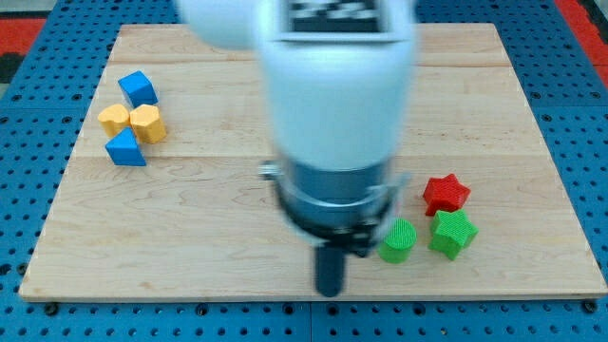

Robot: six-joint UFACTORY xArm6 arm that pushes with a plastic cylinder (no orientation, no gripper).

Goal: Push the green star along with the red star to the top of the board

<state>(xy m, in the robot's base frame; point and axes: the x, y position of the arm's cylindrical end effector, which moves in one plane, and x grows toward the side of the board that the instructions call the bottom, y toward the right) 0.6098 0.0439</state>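
Note:
The red star (pixel 445 193) lies at the view's lower right of the wooden board (pixel 209 237). The green star (pixel 452 233) sits just below it, nearly touching it. A green round block (pixel 398 239) stands to the left of the green star. My tip (pixel 330 290) is near the board's bottom edge, to the left of the green round block and apart from it. The arm's white and dark body (pixel 332 114) hides the middle of the board.
At the view's upper left stands a cluster of blocks: a blue cube (pixel 139 88), a yellow block (pixel 114 119), a yellow hexagonal block (pixel 147 123) and a blue triangular block (pixel 125 149). A blue pegboard surface (pixel 28 190) surrounds the board.

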